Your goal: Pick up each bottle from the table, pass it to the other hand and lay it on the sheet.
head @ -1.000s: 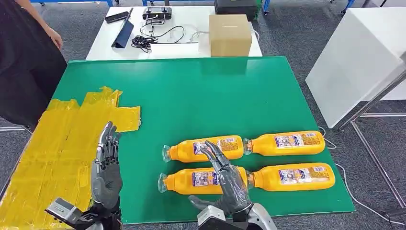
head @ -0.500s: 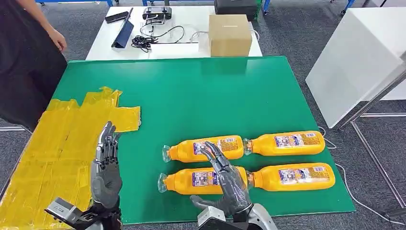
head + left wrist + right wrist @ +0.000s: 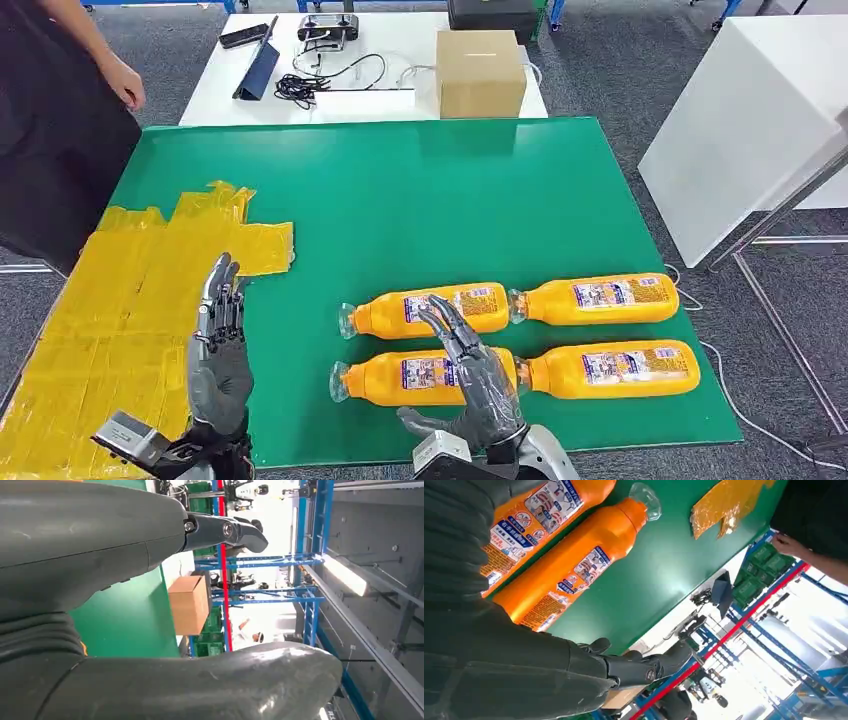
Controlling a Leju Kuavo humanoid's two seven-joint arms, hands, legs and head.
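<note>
While four orange bottles (image 3: pixel 430 311) lie in a 2x2 block on the green table (image 3: pixel 400 200), right hand (image 3: pixel 478 380) hovers over the near-left bottle (image 3: pixel 415 374), fingers spread, holding nothing. Left hand (image 3: pixel 220 350) upright, empty, fingers straight, beside the yellow sheet (image 3: pixel 120 300).

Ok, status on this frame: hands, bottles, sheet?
Left hand open, by yellow sheet. Right hand open, over near-left bottle. Four bottles on green table, none on the sheet.
</note>
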